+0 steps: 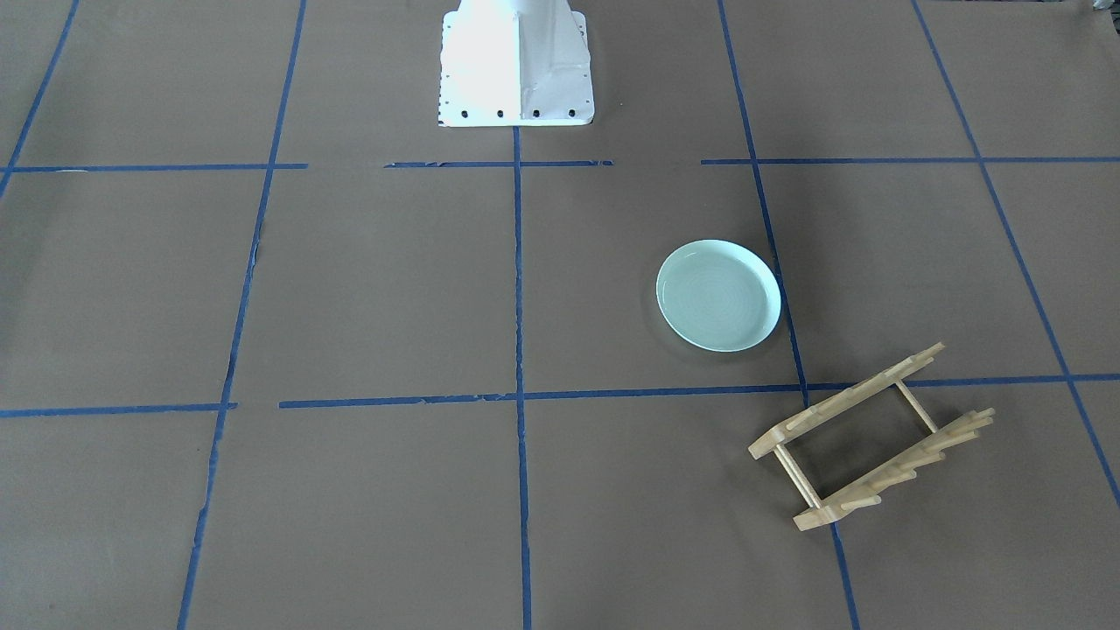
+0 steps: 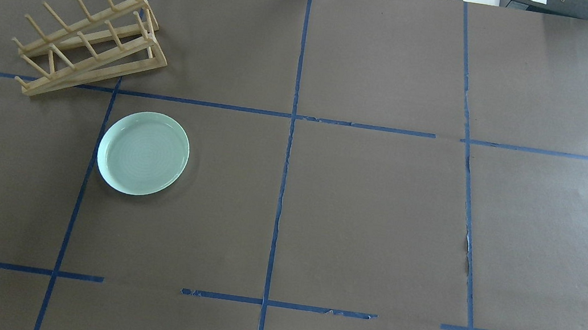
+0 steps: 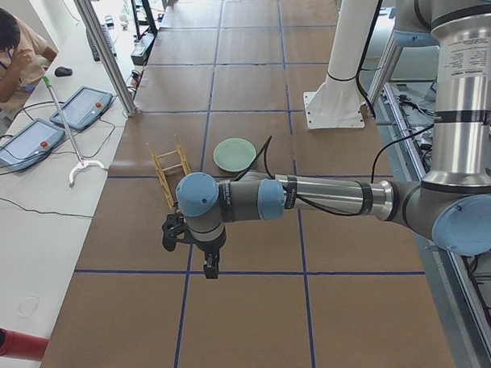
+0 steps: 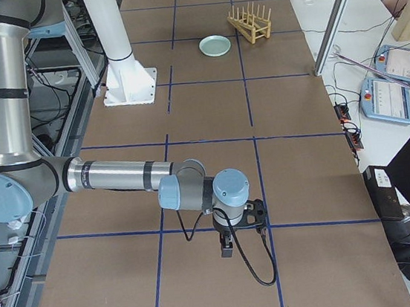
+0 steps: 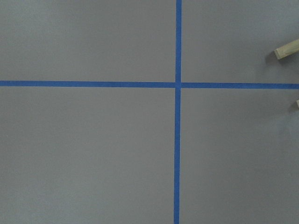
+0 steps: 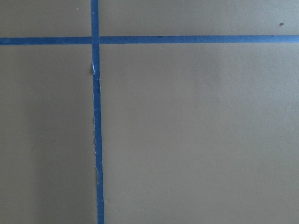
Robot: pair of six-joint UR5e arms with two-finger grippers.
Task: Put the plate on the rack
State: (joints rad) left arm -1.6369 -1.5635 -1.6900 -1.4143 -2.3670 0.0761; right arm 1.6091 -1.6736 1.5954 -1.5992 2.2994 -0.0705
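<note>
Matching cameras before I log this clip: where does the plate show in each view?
Front-facing: plate right of centre.
Overhead: plate left of centre.
Exterior left: plate upper middle.
Exterior right: plate top centre.
Left wrist: not in view.
Right wrist: not in view.
Shared landmark: the rack, close beside the plate in all four exterior views.

You've got a pale mint-green plate [image 2: 143, 153] with faint concentric rings across its face, and the rack [image 2: 111, 72] is light bare wood. The table [image 2: 377, 228] cover is flat brown, gridded with blue tape lines [image 2: 282, 186]. The left arm [image 3: 326, 196] and right arm [image 4: 110, 174] are silver with pale blue joint caps, and the base [image 1: 516, 70] is white.
</note>
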